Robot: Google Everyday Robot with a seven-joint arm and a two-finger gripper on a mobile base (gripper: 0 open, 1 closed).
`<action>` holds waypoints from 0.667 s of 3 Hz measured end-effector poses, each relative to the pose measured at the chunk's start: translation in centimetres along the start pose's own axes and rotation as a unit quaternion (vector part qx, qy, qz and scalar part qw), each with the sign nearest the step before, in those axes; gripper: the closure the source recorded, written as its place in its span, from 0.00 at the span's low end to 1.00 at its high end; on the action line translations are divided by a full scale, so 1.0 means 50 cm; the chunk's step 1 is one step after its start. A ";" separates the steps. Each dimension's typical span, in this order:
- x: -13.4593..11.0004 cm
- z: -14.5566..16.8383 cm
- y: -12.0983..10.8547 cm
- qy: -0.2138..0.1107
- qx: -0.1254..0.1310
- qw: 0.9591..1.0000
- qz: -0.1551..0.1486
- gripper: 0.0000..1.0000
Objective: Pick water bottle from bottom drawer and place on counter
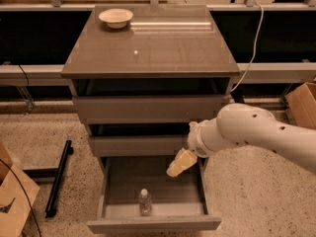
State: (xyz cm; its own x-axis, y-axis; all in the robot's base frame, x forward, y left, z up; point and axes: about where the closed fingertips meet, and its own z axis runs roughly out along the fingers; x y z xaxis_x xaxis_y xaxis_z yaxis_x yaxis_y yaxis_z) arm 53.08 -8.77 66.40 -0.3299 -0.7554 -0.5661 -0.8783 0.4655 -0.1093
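Since the bottle (144, 201) is seen standing upright near the front of the open bottom drawer (153, 224), slightly left of centre, the pick is judged not yet begun. The pincer (180, 163) is held above the drawer's rear right part, well apart from the bottle. It is fully open.

For a sound grasp, the pincer should be brought forward and leftward, then lowered squarely over the ribbed body below the cap, so that the light bottle is not tipped. Care is advised near the middle drawer (138, 144), whose front lies just beside the arm (256, 135) and above the rear of the open drawer.

On the counter (148, 48) a bowl (116, 18) is noted at the rear left, and ample bare surface is judged available for placing. A black bar (59, 174) and a cardboard box (302, 102) are noted on the floor, away from the drawer.
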 end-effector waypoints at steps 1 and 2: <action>0.040 0.092 0.003 -0.002 -0.010 1.000 0.023 0.00; 0.124 0.215 0.011 -0.005 -0.040 0.998 0.056 0.00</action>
State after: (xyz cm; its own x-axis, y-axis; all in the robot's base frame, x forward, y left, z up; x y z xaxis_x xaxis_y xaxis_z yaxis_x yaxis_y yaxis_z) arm 54.26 -8.26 54.04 -0.4239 -0.6962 -0.5793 -0.8616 0.5072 0.0208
